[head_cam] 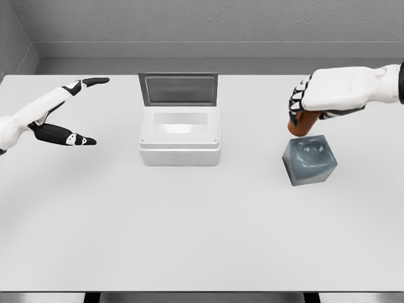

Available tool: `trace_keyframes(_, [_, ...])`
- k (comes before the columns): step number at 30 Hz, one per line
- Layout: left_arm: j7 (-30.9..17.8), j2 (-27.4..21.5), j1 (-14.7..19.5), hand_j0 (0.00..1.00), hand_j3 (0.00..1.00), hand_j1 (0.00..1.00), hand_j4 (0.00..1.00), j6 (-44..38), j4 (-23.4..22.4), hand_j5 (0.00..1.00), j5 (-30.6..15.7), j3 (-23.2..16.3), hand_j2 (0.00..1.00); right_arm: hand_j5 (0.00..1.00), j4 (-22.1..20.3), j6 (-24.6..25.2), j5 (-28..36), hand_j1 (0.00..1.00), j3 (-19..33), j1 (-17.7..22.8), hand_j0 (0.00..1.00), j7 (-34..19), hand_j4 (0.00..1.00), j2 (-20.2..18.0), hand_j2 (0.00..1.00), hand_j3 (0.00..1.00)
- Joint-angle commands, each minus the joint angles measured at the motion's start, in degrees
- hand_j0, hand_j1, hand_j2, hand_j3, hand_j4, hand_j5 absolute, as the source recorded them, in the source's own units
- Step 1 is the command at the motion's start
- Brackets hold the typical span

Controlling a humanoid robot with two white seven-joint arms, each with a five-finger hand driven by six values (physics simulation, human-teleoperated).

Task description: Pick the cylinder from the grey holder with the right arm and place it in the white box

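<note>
Grey walls back one white tabletop (189, 240). One white box (180, 142) sits mid-table, lid up to receive. One grey holder (309, 161) stands well right of it. Just above that, the right hand (322, 95) has its fingers (295, 104) wrapped round the one cylinder (302, 124), tilted, apparently lifted clear. The left hand (53, 117) idles, spread, holding nothing.

No text, label or number can be read anywhere — none at all.
</note>
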State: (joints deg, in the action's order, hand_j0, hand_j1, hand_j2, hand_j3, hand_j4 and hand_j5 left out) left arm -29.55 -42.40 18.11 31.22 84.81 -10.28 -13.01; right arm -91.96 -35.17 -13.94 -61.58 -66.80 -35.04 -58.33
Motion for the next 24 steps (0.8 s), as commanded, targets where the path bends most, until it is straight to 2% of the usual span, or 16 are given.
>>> trace_keyframes(1, [0.02,-0.05,0.0,1.0,1.0,1.0,1.0,-0.11,0.0,1.0,-0.44,0.01,1.0,0.52,0.2,0.17,0.22,0.52,0.05,0.0,0.52,0.04,0.52,1.82,0.52,0.52])
trace_keyframes(7, [0.11,0.03,0.35,1.0,1.0,1.0,1.0,-0.2,0.0,1.0,-0.53,0.01,1.0,0.52,0.47,0.17,-0.22,0.52,-0.03,-1.05,0.52,0.04,0.52,4.02,0.52,0.52])
trace_keyframes(16, [0.11,1.18,0.53,1.0,1.0,1.0,1.0,-0.2,0.0,1.0,-0.44,0.01,1.0,0.52,5.74,0.17,-1.36,0.52,-0.39,-2.37,0.52,0.04,0.52,9.55,0.52,0.52])
trace_keyframes(24, [0.02,1.97,0.97,1.0,1.0,1.0,1.0,-0.2,-0.61,1.0,-0.44,0.01,1.0,0.52,6.0,0.17,-1.27,0.52,-0.39,-3.69,0.52,0.04,0.52,11.4,0.52,0.52])
